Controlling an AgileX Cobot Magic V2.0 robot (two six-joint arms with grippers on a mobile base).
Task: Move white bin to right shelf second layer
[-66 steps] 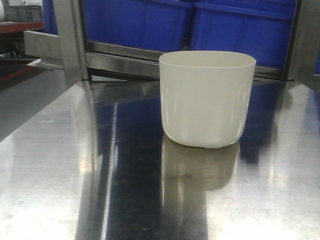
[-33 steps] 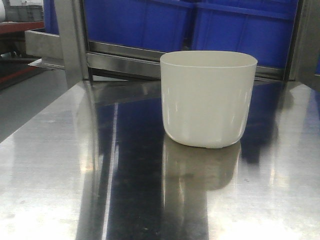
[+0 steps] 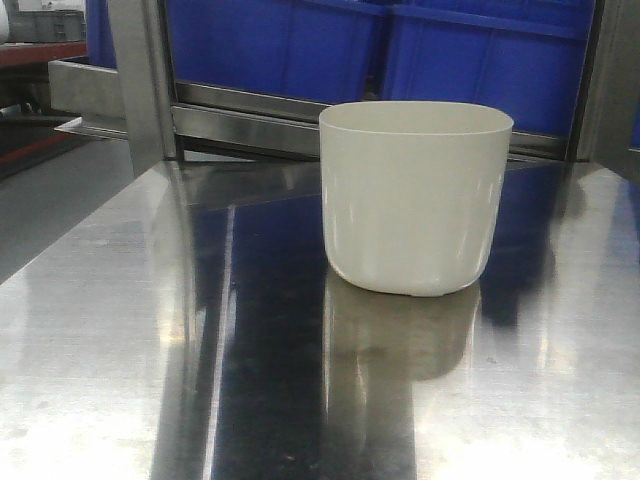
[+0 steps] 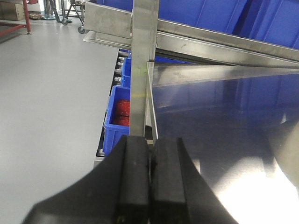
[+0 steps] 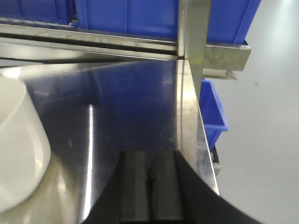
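The white bin (image 3: 414,195) stands upright on a flat steel table (image 3: 150,330), right of centre in the front view. Its side also shows at the left edge of the right wrist view as a cream wall (image 5: 18,144). My left gripper (image 4: 150,154) hangs shut and empty above the table's left edge. My right gripper (image 5: 150,161) is shut and empty over the table's right part, with the bin off to its left. Neither gripper touches the bin. The right shelf second layer is out of view.
Large blue crates (image 3: 380,50) sit on a steel rack behind the table. A steel upright post (image 3: 145,80) stands at the table's back left. Below the left edge a small blue bin (image 4: 117,116) holds red parts. Grey floor lies either side.
The bin sits in the same place in the front view as one second ago. My right gripper has moved and turned a little.
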